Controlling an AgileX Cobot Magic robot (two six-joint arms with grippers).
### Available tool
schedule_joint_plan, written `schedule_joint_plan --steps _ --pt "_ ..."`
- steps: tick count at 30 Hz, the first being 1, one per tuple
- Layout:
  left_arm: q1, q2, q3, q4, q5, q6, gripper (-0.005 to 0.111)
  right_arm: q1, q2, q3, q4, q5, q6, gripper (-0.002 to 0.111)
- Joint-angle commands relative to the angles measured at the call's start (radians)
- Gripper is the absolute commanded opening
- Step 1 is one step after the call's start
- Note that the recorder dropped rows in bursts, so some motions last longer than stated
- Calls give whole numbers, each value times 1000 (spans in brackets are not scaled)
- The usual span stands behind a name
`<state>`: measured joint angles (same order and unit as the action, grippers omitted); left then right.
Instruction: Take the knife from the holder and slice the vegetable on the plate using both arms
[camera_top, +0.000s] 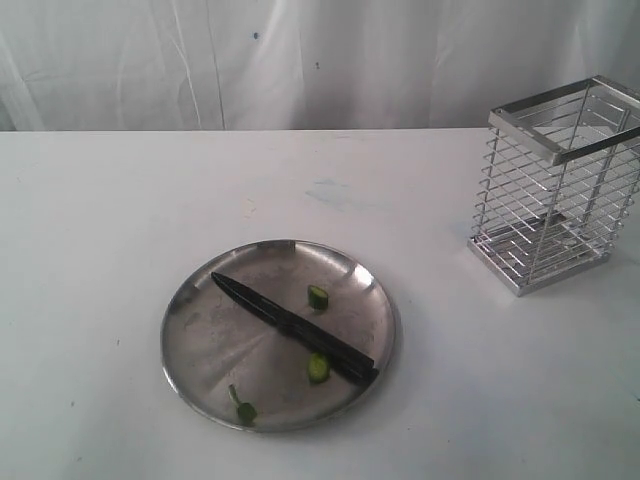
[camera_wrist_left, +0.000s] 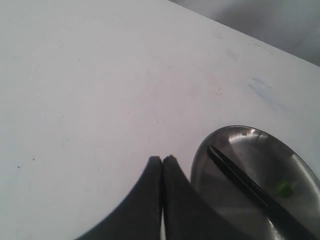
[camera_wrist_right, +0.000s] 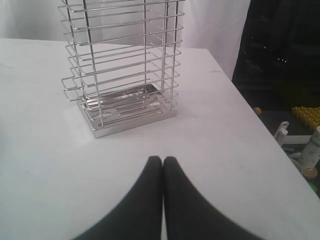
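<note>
Your left gripper (camera_wrist_left: 162, 160): jaws pressed together, just left of the plate (camera_top: 200, 340). Knife (camera_top: 295, 330) lies diagonally across it, vegetable chunks (camera_top: 318, 297) either side. Holder (camera_top: 555, 190) upright, far right. Your right gripper (camera_wrist_right: 162, 160): jaws together, near side of holder.

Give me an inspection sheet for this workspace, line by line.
Surface: white table, faint bluish smudge near the middle.
Job's things: knife lying across the plate; three green vegetable pieces on the plate; holder upright, empty, standing apart from the plate.
Clutter: nothing seen.
Tools: left tool shut, empty; right tool shut, empty.
Cables: nothing seen.
Surroundings: white curtain behind; bottle and yellow objects beyond the table's edge.
</note>
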<state>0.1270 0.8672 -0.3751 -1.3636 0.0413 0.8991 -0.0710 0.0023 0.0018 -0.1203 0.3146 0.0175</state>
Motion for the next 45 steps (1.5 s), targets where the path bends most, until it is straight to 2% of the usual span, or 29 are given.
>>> schedule_joint_plan --steps 1,3,5,7,8,9,10,12,13,17,19,20,21,22,29,45 --pt "1 -7 7 -8 -41 -2 0 -8 -2 -2 -10 -1 5 0" --pt "1 -17 7 -6 -41 -2 0 -8 -2 -2 -10 -1 5 0" --pt "1 -48 4 25 56 -8 0 -8 -2 -2 -10 -1 8 0" --pt "1 -113 2 204 178 -43 0 -8 -2 -2 -10 -1 8 0" --pt "1 -175 2 470 255 -221 0 -8 -2 -2 -10 -1 8 0" --pt "-1 -210 2 669 300 -369 0 -8 -2 -2 -10 -1 8 0" --pt "-14 -271 2 1035 416 -700 0 -8 -2 -2 -10 -1 8 0" --pt "-63 -352 12 1402 527 -1054 0 -8 -2 -2 -10 -1 8 0" --pt "-72 -384 28 1455 508 -1056 0 -8 -2 -2 -10 -1 8 0" --pt "-70 -621 276 1447 47 -989 0 -8 -2 -2 -10 -1 8 0" --pt "-70 -732 375 1447 -27 -993 0 -8 -2 -2 -10 -1 8 0" --pt "-70 -782 375 1447 44 -992 0 -8 -2 -2 -10 -1 8 0" --pt "-70 -840 375 1443 207 -992 0 -8 -2 -2 -10 -1 8 0" --pt "-70 -867 375 1440 228 -967 0 -8 -2 -2 -10 -1 8 0" --pt "-70 -867 375 1413 239 -894 0 -8 -2 -2 -10 -1 8 0" --pt "-70 -867 375 1408 236 -894 0 -8 -2 -2 -10 -1 8 0"
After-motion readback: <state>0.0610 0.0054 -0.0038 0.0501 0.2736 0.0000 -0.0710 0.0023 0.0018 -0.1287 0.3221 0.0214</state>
